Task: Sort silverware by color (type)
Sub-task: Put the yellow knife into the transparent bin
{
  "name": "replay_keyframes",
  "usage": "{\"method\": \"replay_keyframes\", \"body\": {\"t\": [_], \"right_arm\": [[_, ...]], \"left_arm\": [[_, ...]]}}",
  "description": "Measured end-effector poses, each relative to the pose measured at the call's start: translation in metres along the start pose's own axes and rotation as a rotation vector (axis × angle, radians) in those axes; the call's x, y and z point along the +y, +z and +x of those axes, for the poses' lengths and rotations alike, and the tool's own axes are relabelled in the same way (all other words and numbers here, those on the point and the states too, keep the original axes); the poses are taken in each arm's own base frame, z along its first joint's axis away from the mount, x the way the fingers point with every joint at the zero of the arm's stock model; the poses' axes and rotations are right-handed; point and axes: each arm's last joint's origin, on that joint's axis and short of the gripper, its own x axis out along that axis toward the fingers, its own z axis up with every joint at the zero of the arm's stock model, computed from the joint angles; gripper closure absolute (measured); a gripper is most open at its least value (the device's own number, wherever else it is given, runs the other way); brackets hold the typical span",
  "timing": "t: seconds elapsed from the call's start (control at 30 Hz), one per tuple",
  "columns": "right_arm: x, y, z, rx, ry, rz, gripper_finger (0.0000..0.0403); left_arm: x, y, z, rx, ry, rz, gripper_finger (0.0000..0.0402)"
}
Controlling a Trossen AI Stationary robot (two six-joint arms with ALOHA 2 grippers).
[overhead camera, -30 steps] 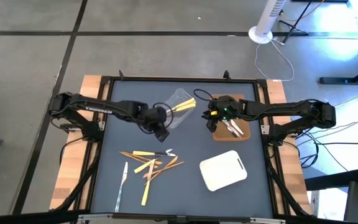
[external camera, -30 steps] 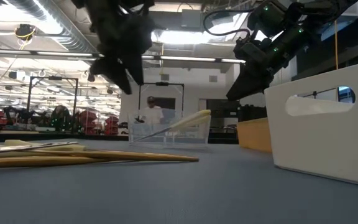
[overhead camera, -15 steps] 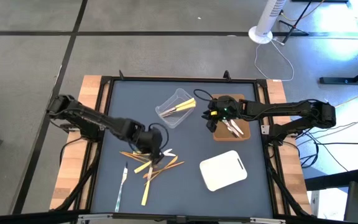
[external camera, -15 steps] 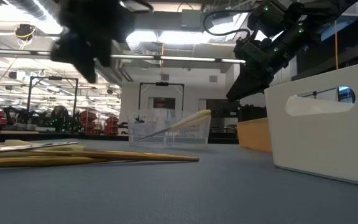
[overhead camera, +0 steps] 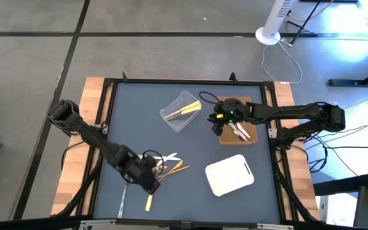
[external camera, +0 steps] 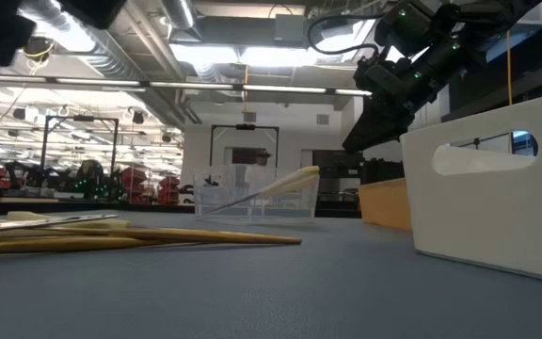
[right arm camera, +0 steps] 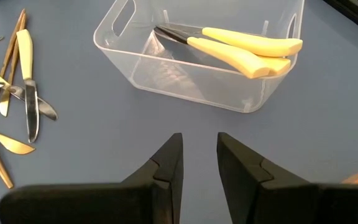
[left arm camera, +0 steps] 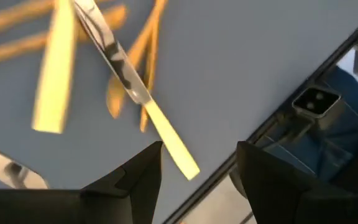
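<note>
From above, the left gripper (overhead camera: 147,179) sits right on top of the loose pile of silverware (overhead camera: 165,167) at the near-left part of the dark blue table (overhead camera: 190,147), so a good part of the pile is covered by the arm. Can't read the fingers from up here. The right gripper (overhead camera: 217,125) hangs at the edge of the brown tray (overhead camera: 248,137), which has a few silver pieces in it. The clear tub (overhead camera: 179,111) with 3 yellow-handled pieces sits between the arms toward the far side, and the white tray (overhead camera: 229,174) is near the front right. Grey floor all around, a white fan base at the far edge.

Low view: the left arm is only a dark smear in the top-left corner. Orange-brown sticks (external camera: 158,235) lie flat on the table, the tub is behind them, the white tray's wall (external camera: 497,202) fills the right side. A big workshop with ceiling lights is in the back.

Left wrist: jaws stand wide apart, nothing between them, hovering over a yellow-handled knife (left arm camera: 135,99) and blurry orange and yellow pieces. The table edge is cut off at the corner.

Right wrist: fingers (right arm camera: 166,163) are only a narrow gap apart, holding nothing, pointed at the tub.
</note>
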Motion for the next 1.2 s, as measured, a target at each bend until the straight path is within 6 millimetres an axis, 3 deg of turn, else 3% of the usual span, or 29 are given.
{"method": "replay_keyframes", "body": {"t": [0.23, 0.6, 1.2], "right_arm": [[0.000, 0.000, 0.000, 0.000, 0.003, 0.000, 0.0317], [0.000, 0.000, 0.000, 0.000, 0.003, 0.000, 0.0317], [0.000, 0.000, 0.000, 0.002, 0.003, 0.000, 0.0317]], "left_arm": [[-0.010, -0.017, 0.025, 0.123, -0.044, -0.117, 0.0203], [-0.003, -0.034, 0.057, 0.152, 0.075, -0.254, 0.0203], [0.001, -0.034, 0.086, 0.114, 0.113, -0.251, 0.0203]]}}
